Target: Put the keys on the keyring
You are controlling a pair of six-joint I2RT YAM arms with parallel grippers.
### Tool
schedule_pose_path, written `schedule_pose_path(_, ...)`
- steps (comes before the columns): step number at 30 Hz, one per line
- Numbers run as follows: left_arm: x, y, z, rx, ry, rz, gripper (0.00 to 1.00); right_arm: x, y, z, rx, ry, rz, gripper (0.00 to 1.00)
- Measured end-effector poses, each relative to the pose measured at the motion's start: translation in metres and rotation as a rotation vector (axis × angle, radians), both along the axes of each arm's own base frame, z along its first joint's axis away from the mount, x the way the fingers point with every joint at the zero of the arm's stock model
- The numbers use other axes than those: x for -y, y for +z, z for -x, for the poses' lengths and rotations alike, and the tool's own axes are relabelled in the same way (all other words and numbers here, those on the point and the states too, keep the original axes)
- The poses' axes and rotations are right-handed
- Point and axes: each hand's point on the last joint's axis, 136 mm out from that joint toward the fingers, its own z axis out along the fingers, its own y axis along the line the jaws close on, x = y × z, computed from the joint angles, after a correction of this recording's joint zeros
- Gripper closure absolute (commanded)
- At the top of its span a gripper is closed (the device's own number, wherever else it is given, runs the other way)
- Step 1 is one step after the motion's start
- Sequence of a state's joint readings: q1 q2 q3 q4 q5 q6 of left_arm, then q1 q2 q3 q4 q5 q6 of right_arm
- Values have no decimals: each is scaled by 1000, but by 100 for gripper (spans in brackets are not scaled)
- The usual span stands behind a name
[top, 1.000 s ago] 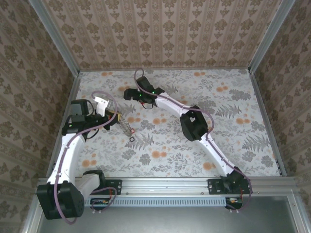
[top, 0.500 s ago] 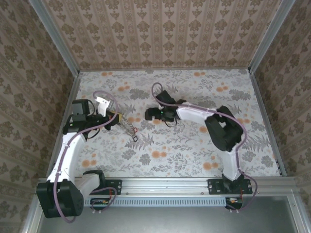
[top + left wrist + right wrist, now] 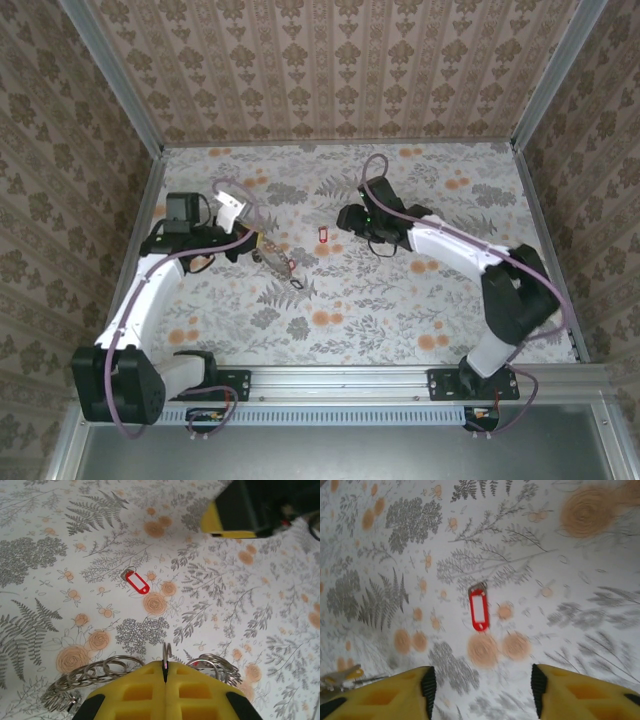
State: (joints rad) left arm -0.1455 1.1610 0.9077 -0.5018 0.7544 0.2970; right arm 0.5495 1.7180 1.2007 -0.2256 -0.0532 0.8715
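Right arm [image 3: 450, 245] has withdrawn toward 3 o'clock; right fingers [image 3: 580, 692] half open, key [image 3: 478, 608] lying on the surface [image 3: 600, 605] at their 12 o'clock. Left fingers [image 3: 140, 692] clenched on the keyring [image 3: 100, 672].

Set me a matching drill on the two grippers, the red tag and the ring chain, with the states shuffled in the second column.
Column one:
1. left gripper
2. right gripper
3. red key tag
4. chain of metal rings

Column two:
A. lies loose on the tablecloth
B. pinched by one of its rings
C. jaws apart, holding nothing
D. jaws shut on a thin ring

Pairs: 1-D, 2-C, 3-A, 4-B.
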Motion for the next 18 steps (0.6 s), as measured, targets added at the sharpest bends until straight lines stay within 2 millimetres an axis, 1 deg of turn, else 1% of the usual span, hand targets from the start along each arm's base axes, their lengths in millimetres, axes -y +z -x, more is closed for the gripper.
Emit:
schedule_pose_path(1, 4, -2, 1, 17, -21, -28, 100, -8, -9, -7, -16, -9, -26, 60)
schedule_pose_path(3, 16, -3, 8, 67, -82, -72, 100, -18, -29, -13, -60, -15, -60, 59)
schedule_pose_path(6, 31, 4, 21, 176, -179, -88, 100, -29, -57, -15, -135, -16, -97, 59)
schedule_pose_path(8, 34, 7, 27, 231, -212, -84, 100, -34, -70, -15, -170, -16, -114, 63)
schedule_pose_path(9, 34, 7, 28, 253, -223, -85, 100, -36, -75, -15, -185, -18, -121, 64)
schedule_pose_path(12, 34, 5, 31, 282, -241, -89, 100, -38, -84, -17, -200, -26, -127, 66)
schedule_pose_path(14, 34, 4, 32, 291, -247, -93, 100, -38, -86, -21, -196, -29, -131, 70)
schedule_pose_path(18, 34, 7, 35, 322, -253, -81, 100, -38, -86, -34, -186, -42, -148, 71)
